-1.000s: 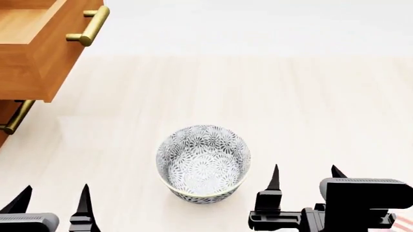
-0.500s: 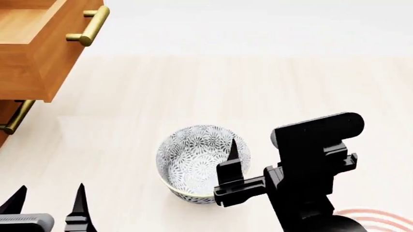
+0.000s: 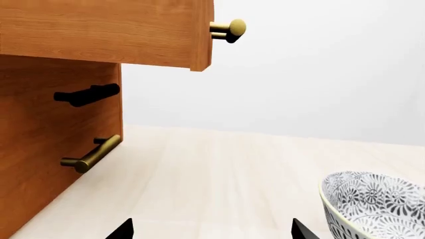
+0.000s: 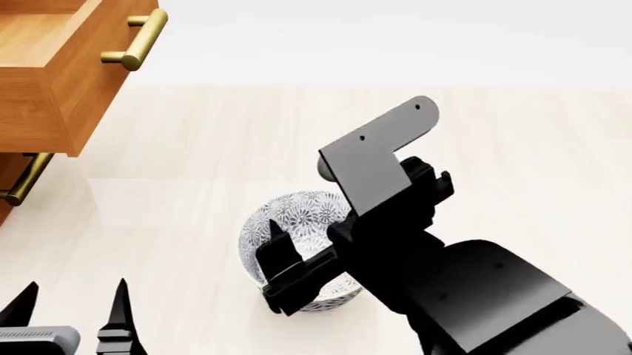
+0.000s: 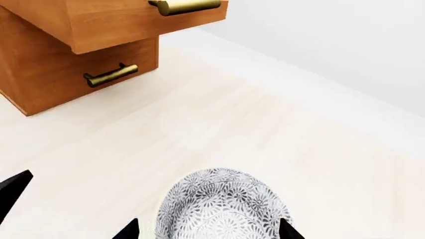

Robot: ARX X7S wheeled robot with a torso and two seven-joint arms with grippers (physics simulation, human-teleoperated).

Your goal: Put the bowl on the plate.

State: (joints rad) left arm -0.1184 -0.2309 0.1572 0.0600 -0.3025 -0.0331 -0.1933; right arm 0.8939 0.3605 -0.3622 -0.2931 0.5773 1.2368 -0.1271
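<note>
Now right tool (image 5: 206, 230) open, above bowl (image 5: 222, 209).

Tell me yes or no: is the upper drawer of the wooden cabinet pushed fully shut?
No. In the left wrist view the upper drawer juts out well past the cabinet front below it.

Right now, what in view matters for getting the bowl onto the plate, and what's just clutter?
Job: patterned bowl; right pincer, open over the bowl. The plate is out of view.

Just there: wooden drawer unit; brass handles; idle left pincer.
</note>
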